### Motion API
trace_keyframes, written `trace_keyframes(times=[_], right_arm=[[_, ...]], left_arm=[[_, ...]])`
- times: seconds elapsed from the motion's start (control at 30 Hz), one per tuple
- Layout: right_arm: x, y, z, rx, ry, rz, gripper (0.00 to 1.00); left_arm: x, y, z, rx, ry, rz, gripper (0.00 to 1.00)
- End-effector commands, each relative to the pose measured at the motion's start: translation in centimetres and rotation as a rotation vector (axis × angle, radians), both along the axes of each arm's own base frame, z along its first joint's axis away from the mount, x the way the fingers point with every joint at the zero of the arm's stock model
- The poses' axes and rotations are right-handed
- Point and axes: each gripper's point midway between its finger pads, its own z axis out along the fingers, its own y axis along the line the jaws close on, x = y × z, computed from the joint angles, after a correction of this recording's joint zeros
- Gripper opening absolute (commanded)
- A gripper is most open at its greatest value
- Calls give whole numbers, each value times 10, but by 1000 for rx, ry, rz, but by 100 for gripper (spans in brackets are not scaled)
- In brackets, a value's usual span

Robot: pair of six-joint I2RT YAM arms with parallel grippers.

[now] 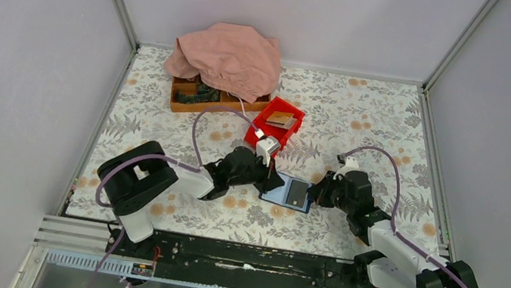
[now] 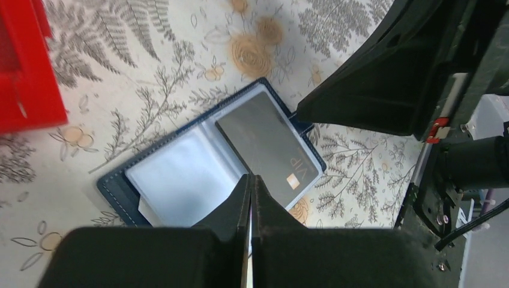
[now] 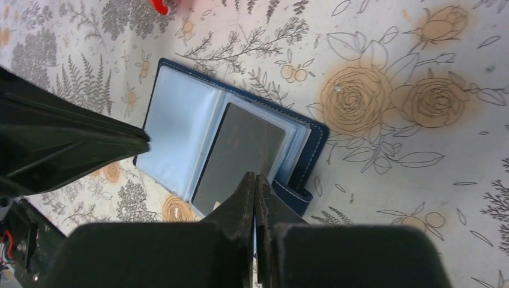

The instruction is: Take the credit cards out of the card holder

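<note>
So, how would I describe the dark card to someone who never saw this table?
On the floral table, just in front of the red bin, lies an open blue holder. The card is on its right page: dark grey, marked VIP, while the left page shows only pale plastic.

- Crowded at the card holder: left gripper against its left edge, right gripper against its right edge.
- Blocked just behind by the red bin; farther back by the wooden tray under the pink cloth.
- Open for passing over the far-right surface and along the strip in front of the card holder.
</note>
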Motion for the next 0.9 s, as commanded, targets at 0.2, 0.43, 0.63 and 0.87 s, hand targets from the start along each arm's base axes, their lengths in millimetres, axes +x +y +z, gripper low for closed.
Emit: trace_keyframes(times=[0.2, 0.43, 0.63, 0.87], right_arm=[[2, 9, -8, 0, 45, 53, 0], [3, 5, -13, -24, 65, 28, 0], [3, 3, -16, -35, 82, 21, 0], [3, 3, -17, -35, 84, 20, 0]], left_arm=[[-26, -23, -6, -162, 153, -114, 0], [-27, -19, -21, -133, 187, -99, 11], [-26, -13, -31, -121, 226, -64, 42], [-22, -9, -40, -134, 272, -42, 52]])
